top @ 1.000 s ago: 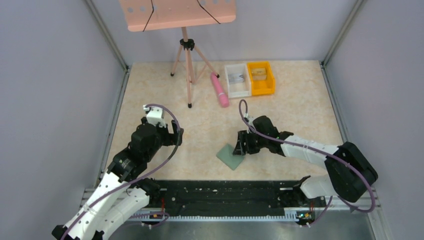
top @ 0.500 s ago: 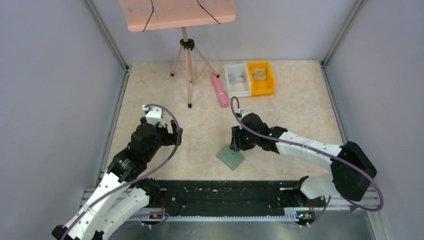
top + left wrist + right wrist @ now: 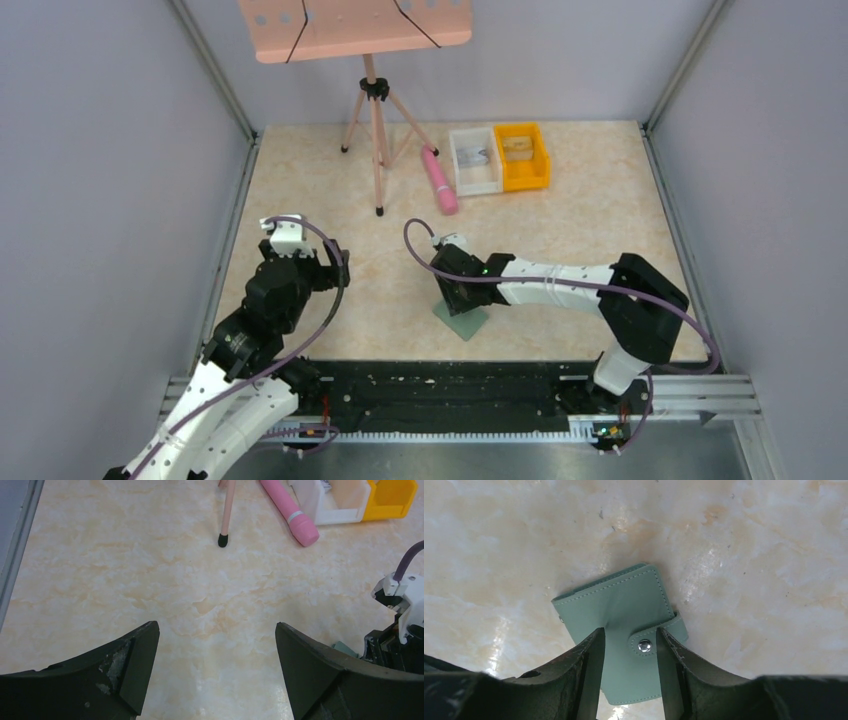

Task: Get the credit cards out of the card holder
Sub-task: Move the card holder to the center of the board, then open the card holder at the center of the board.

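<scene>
Top external view: right gripper (image 3: 458,303) sits over the card holder (image 3: 466,323), close to the near edge of the table (image 3: 560,230).

Top external: the sage-green holder lies flat and closed, its far corner under the gripper tips. Left wrist: the left gripper (image 3: 215,630) has its jaws spread wide, with only marbled tabletop between them. Right wrist: the right gripper's jaws are partly apart, one finger (image 3: 584,665) on each side of the snap stud (image 3: 644,645). The holder lies flat beneath and extends beyond the tips.
</scene>
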`<state>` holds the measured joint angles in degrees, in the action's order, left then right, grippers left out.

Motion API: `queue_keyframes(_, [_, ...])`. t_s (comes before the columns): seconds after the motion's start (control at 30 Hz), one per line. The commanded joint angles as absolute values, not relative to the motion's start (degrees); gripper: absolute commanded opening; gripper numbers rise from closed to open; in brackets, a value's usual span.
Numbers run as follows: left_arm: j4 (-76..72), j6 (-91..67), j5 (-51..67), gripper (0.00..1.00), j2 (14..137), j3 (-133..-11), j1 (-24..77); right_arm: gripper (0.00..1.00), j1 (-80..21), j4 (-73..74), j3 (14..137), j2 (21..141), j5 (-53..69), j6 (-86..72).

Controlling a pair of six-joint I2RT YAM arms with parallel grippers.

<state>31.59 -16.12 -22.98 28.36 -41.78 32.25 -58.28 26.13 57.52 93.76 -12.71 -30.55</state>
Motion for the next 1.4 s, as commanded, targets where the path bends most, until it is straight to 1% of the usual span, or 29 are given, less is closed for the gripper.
queue_keyframes(0.0, [30.6, -15.9, -25.3, 0.92, 27.7, -42.6, 32.4, 0.43, -59.6, 29.2, 59.2, 94.3, -16.8, -30.4])
queue_keyframes(0.23, [30.9, -16.0, -24.6, 0.92, 28.1, -42.7, 32.3, 0.42, -59.8, 28.8, 56.6, 94.3, -15.4, -31.4])
queue_keyframes(0.37, [30.3, -15.9, -24.2, 0.92, 28.8, -42.3, 32.4, 0.39, -59.8, 27.7, 55.0, 93.5, -15.0, -33.0])
queue_keyframes(0.5, [31.9, -16.8, -23.3, 0.91, 31.1, -43.2, 32.4, 0.31, -59.9, 26.9, 53.0, 92.4, -15.2, -33.7])
queue_keyframes(0.57, [32.9, -18.3, -21.5, 0.91, 32.2, -43.7, 32.3, 0.26, -59.9, 26.6, 52.4, 92.3, -15.6, -33.8])
queue_keyframes(0.67, [33.7, -21.0, -17.5, 0.91, 33.3, -44.4, 32.4, 0.22, -59.9, 25.2, 51.4, 92.0, -15.0, -34.3])
queue_keyframes(0.73, [33.8, -23.1, -13.0, 0.90, 34.5, -44.7, 32.4, 0.17, -59.9, 24.1, 50.8, 91.5, -14.2, -34.9])
queue_keyframes(0.83, [32.8, -27.3, -2.5, 0.89, 37.8, -45.1, 32.4, 0.06, -59.9, 22.4, 49.7, 90.2, -13.6, -36.0])
queue_keyframes(0.87, [31.7, -28.9, -0.6, 0.88, 39.1, -44.6, 32.4, 0.02, -59.9, 21.3, 48.9, 89.5, -13.5, -36.3])
queue_keyframes(0.9, [30.4, -30.6, 2.1, 0.86, 40.2, -44.1, 32.5, 0.00, -59.8, 20.5, 48.2, 88.7, -13.6, -36.8])
queue_keyframes(1.03, [25.9, -35.4, 5.1, 0.85, 44.1, -40.5, 32.6, 0.00, -58.9, 18.5, 43.8, 83.0, -14.1, -39.3])
queue_keyframes(1.2, [21.5, -39.1, 9.3, 0.84, 49.1, -36.2, 33.6, 0.00, -56.9, 14.1, 39.2, 76.6, -10.8, -40.9])
queue_keyframes(1.37, [19.6, -41.6, 9.5, 0.82, 53.9, -34.7, 36.1, 0.00, -54.4, 11.1, 35.6, 72.9, -8.2, -43.1])
